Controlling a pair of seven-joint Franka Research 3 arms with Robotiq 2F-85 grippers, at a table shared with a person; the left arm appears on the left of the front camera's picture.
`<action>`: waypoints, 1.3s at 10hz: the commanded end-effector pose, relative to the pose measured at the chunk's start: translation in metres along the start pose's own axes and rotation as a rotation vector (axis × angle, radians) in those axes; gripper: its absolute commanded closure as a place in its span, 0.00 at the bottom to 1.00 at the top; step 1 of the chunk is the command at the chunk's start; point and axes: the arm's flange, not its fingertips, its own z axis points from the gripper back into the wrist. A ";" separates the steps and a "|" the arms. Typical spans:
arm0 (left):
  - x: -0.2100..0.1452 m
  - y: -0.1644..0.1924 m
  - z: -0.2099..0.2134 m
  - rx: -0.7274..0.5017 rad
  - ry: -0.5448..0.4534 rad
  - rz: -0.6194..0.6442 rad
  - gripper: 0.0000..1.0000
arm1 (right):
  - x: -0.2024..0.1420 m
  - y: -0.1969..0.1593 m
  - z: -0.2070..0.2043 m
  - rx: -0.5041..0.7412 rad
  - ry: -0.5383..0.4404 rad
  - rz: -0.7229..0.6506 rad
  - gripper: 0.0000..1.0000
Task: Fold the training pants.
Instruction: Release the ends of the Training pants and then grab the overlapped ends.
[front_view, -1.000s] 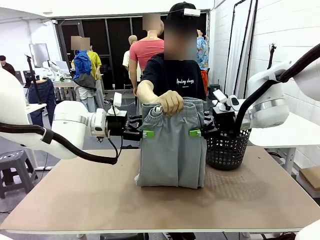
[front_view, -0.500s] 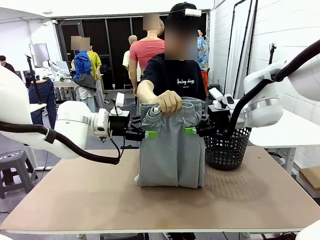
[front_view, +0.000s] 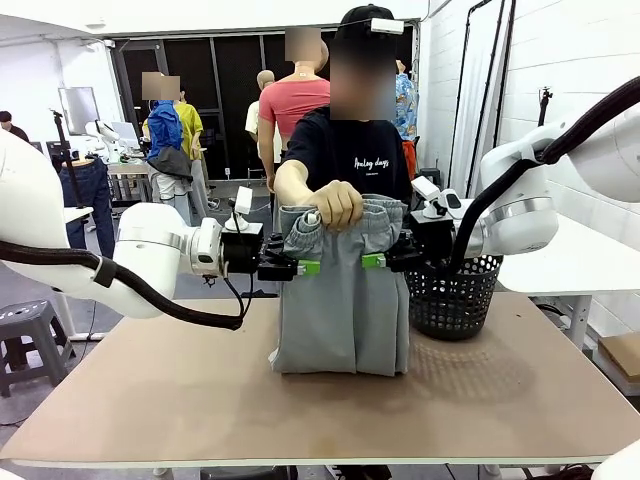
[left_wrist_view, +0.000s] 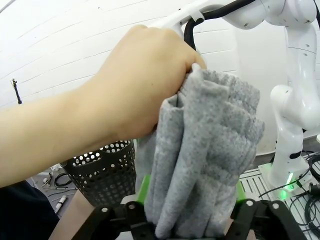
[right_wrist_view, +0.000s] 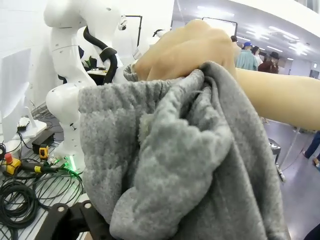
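Observation:
The light grey training pants (front_view: 340, 320) hang upright over the table, their hem resting on it. A person's hand (front_view: 340, 205) holds them bunched at the gathered waistband. My left gripper (front_view: 305, 267) reaches in from the left just below the waistband. In the left wrist view its green pads (left_wrist_view: 142, 192) press the bunched fabric (left_wrist_view: 205, 150) from both sides. My right gripper (front_view: 375, 261) reaches in from the right at the same height, a green pad lying against the front of the cloth. In the right wrist view the fabric (right_wrist_view: 190, 165) hides its fingertips, with the person's hand (right_wrist_view: 185, 50) above.
A black mesh basket (front_view: 455, 295) stands on the table just right of the pants, behind my right gripper. The brown tabletop (front_view: 200, 390) is bare in front and to the left. The person stands at the far edge, directly behind the pants.
Both grippers have moved inward along the pants, their green pads now closer together, and their jaws have narrowed onto the fabric. The person's hand has stayed put on the waistband.

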 end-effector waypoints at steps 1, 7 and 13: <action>0.001 0.003 -0.002 0.011 -0.012 0.018 0.73 | 0.008 -0.006 -0.001 -0.012 -0.015 -0.017 0.63; 0.001 0.006 -0.001 0.022 -0.019 0.030 1.00 | 0.010 -0.007 0.003 -0.006 0.011 -0.028 1.00; -0.002 0.004 0.004 0.017 -0.010 0.022 1.00 | 0.004 -0.003 0.005 -0.003 0.012 -0.017 1.00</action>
